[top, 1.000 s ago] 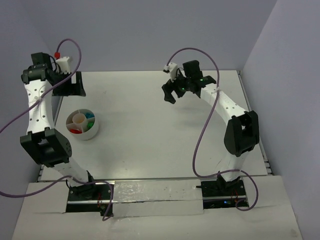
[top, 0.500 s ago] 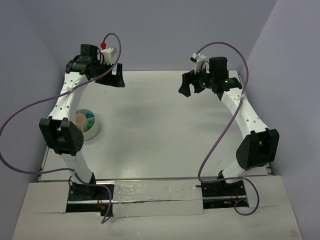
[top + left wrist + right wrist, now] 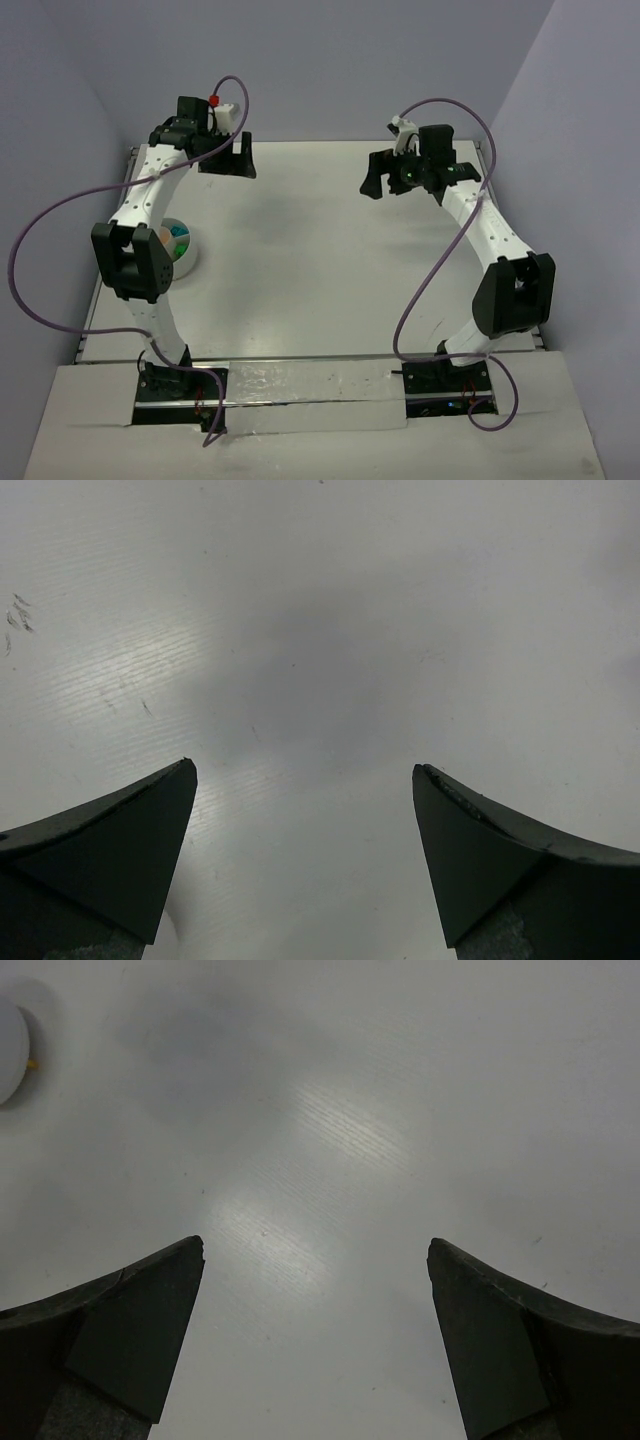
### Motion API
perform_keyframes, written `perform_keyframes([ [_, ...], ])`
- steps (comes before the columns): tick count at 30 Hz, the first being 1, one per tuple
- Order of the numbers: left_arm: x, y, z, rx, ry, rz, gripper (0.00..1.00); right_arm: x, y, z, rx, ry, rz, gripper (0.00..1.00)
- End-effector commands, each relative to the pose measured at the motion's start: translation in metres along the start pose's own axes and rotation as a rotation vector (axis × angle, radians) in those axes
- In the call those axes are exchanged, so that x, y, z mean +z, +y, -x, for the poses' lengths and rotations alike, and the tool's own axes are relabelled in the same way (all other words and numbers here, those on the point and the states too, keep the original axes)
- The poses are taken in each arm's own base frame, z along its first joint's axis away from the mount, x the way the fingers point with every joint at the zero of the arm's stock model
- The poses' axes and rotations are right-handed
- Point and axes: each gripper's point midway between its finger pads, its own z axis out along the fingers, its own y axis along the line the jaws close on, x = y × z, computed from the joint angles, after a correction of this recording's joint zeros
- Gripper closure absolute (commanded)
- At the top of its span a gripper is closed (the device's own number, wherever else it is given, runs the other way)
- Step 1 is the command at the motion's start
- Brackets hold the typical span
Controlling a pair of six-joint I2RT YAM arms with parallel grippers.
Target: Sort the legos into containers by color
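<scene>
The white bowl [image 3: 190, 262], legos [image 3: 180, 236] inside, sits beside the left arm [image 3: 135, 265]. Beyond the bowl hovers the left tool [image 3: 225, 165], spread and empty, the likelier reacher. The right tool [image 3: 385, 182], equally spread, is well apart from the bowl.

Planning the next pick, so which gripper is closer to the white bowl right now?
Left. The left gripper hangs over the table's far end, beyond the bowl; the right gripper is across the table, at its far right.
</scene>
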Motion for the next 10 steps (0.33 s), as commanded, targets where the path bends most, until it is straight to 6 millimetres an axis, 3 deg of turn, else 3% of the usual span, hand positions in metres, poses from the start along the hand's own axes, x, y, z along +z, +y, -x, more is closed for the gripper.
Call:
perform_keyframes([
  [1,-0.0036,-0.0079,0.0181,0.025,-0.067,0.015,0.01,0.0036,-0.0011,0.0232,-0.005,-0.059,0.002,0.0],
  [10,-0.0057,-0.0122,0.0226,0.041,-0.08,0.025,0.01,0.0069,-0.0021,0.0253,-0.006,-0.054,0.01,0.0],
])
